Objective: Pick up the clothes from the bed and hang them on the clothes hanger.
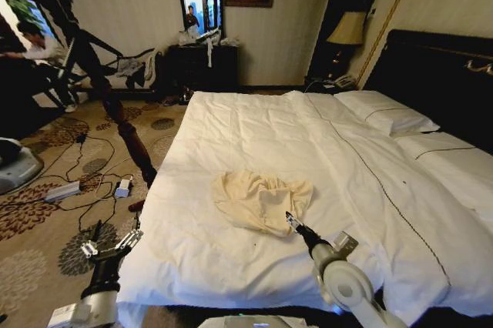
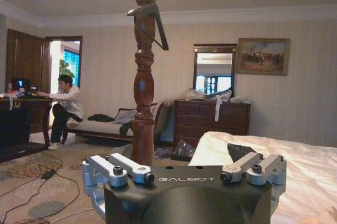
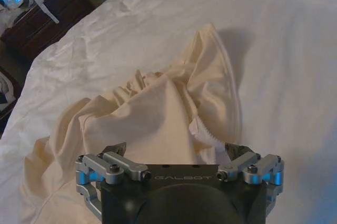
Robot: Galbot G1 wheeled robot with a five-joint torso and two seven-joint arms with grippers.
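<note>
The clothes (image 1: 262, 201) lie in a crumpled cream-yellow heap on the bed (image 1: 231, 266), on the white sheet toward the foot end and well away from the pillows (image 1: 385, 116) by the black headboard (image 1: 439, 74). The right hand (image 1: 291, 223) is down at the edge of the clothes nearest the robot — its dark fingertip is still above the fabric. From the right wrist view the clothes (image 3: 152, 113) bunch up in folds straight ahead of the right hand (image 3: 176, 150), one fold standing in a peak, and the fingers (image 3: 234, 153) sit spread apart with cloth below them, not clamped on anything yet.

The left hand (image 1: 110, 247) hangs low off the side of the bed, above the patterned carpet (image 1: 46, 220), well apart from the clothes. Its fingers stand apart — nothing between them. In the left wrist view the left hand (image 2: 184, 169) faces a turned wooden coat stand (image 2: 143, 103) that rises beside the bed (image 2: 295, 161), and the clothes hanger (image 2: 150, 21) hangs high on that post, dark arms sloping down.
</note>
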